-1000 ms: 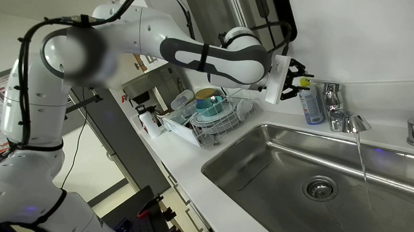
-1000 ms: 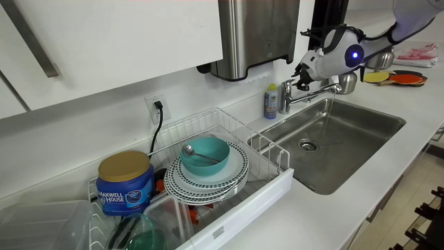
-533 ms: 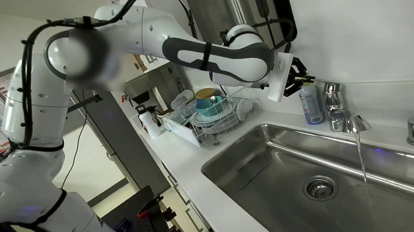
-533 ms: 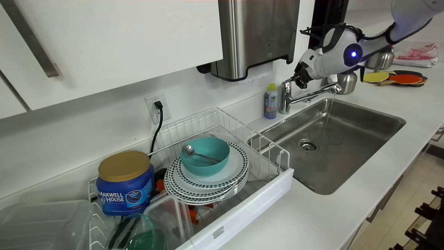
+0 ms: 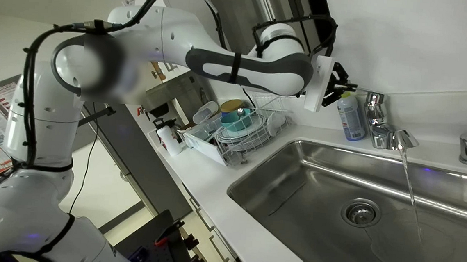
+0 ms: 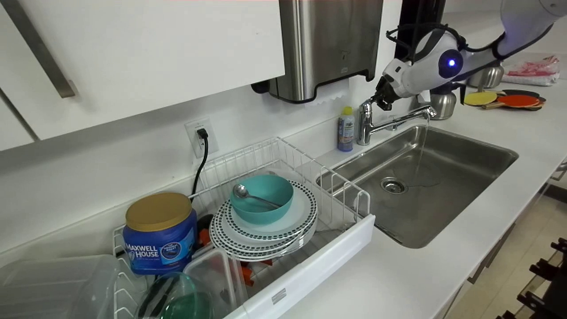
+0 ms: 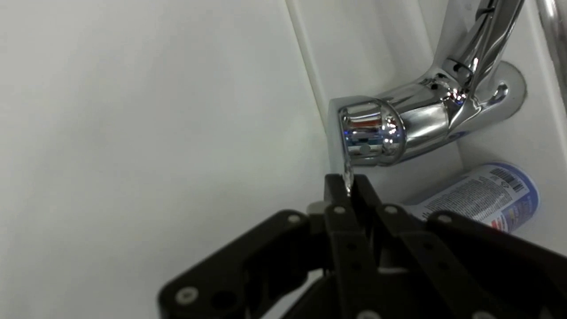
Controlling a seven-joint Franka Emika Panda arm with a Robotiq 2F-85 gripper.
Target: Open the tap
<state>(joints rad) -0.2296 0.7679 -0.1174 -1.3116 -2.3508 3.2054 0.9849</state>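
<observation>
The chrome tap (image 5: 375,110) stands at the back rim of the sink, also in an exterior view (image 6: 364,126) and the wrist view (image 7: 425,122). A thin stream of water runs from its spout (image 5: 402,140) into the sink. Its thin lever handle (image 7: 347,164) sticks out from the top towards my gripper. My gripper (image 7: 348,185) is shut on the end of this lever, which shows between the fingertips. In both exterior views the gripper (image 5: 352,88) (image 6: 376,100) is at the height of the tap's top. The lever's very tip is visible between the fingers.
A spray can (image 5: 350,116) with a yellow cap stands right beside the tap, under the gripper. The steel sink (image 5: 313,219) lies below. A steel dispenser (image 6: 332,48) hangs on the wall above. A dish rack (image 6: 310,270) holds plates and a bowl (image 6: 261,212).
One second ago the fingers were spread around the lever; they have closed on it. The wrist has risen a little and moved slightly towards the tap. Water keeps running, landing slightly farther out.
</observation>
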